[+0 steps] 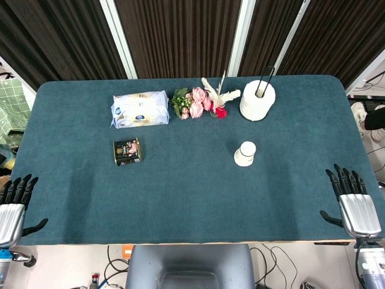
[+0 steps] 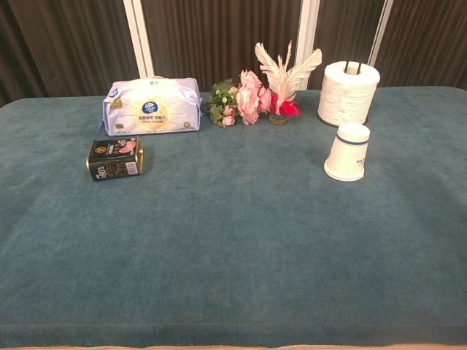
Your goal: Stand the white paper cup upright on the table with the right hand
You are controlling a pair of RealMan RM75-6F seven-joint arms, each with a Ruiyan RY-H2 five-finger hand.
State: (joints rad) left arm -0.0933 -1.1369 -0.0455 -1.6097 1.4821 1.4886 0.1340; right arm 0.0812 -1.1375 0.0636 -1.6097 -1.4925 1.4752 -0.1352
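**Paper cup stands mouth-down, well clear of both hands**

The white paper cup point(image 1: 245, 153) sits on the teal worktop point(image 1: 180, 198) right of centre, resting on its wide rim with the narrower base on top, as the chest view shows; a thin dark band rings it near the top; it touches nothing. The right hand point(image 1: 354, 201) hovers above the worktop's near right corner, palm down, fingers spread and pointing away from the robot, holding nothing; the cup is well apart from it, further out and toward the middle. The left hand point(image 1: 13, 205) hovers above the near left corner, fingers likewise apart and empty; neither hand appears in the chest view.

Behind the cup stands a paper towel roll point(image 1: 257, 99) on a wire holder; to its left lie a bunch of artificial flowers point(image 1: 201, 102) with white feathers, then a wet wipes pack point(image 1: 139, 109); a dark tin point(image 1: 127, 151) lies nearer, in front of the pack.
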